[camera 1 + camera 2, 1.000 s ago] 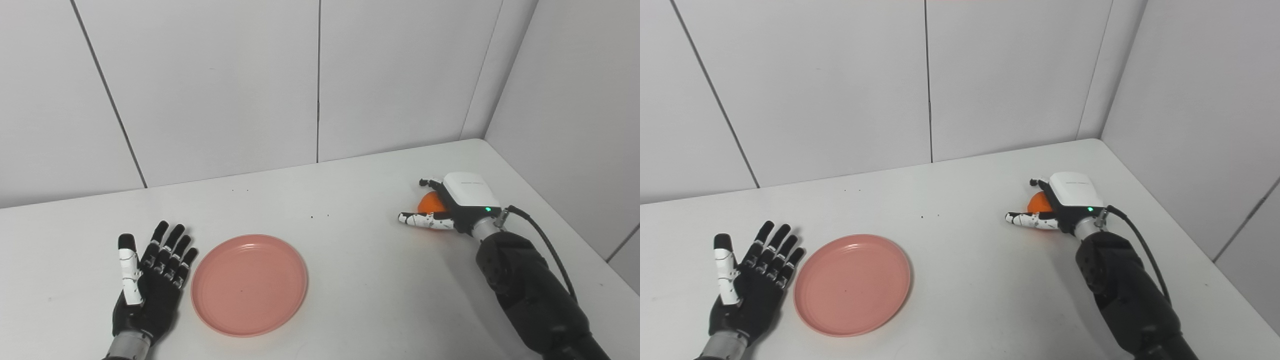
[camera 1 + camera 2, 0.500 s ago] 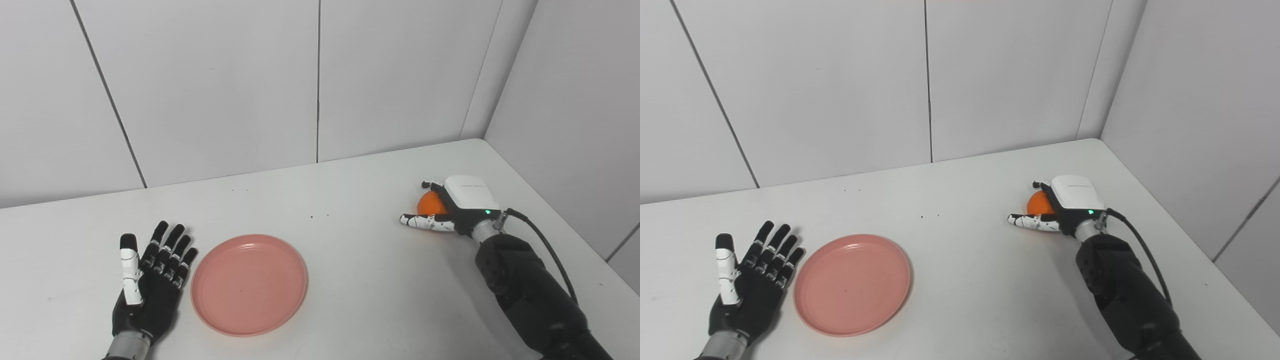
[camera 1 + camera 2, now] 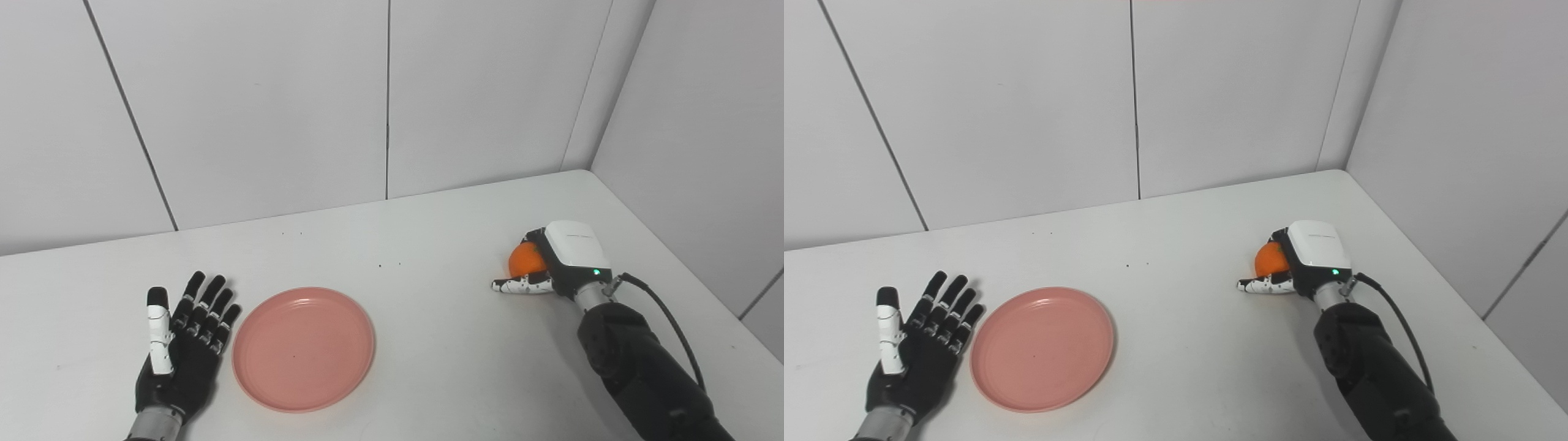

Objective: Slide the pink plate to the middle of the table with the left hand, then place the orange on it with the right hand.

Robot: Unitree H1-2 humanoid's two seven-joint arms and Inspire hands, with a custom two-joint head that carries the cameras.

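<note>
Both hands are low on the white counter point(image 3: 429, 318). Right hand point(image 3: 554, 263) is curled around the orange point(image 3: 525, 260); writing on its white back is unreadable. Left hand point(image 3: 184, 343) lies flat with fingers spread, holding nothing, pink plate point(image 3: 303, 348) just beside it. Bare counter separates plate and orange.

No text, number or sign could be read. A faint grey marking was seen on the white back cover of the right hand point(image 3: 1315, 257), toward its finger end, but it was too small to be made out. A small green light point(image 3: 1334, 272) was lit near the wrist end.
</note>
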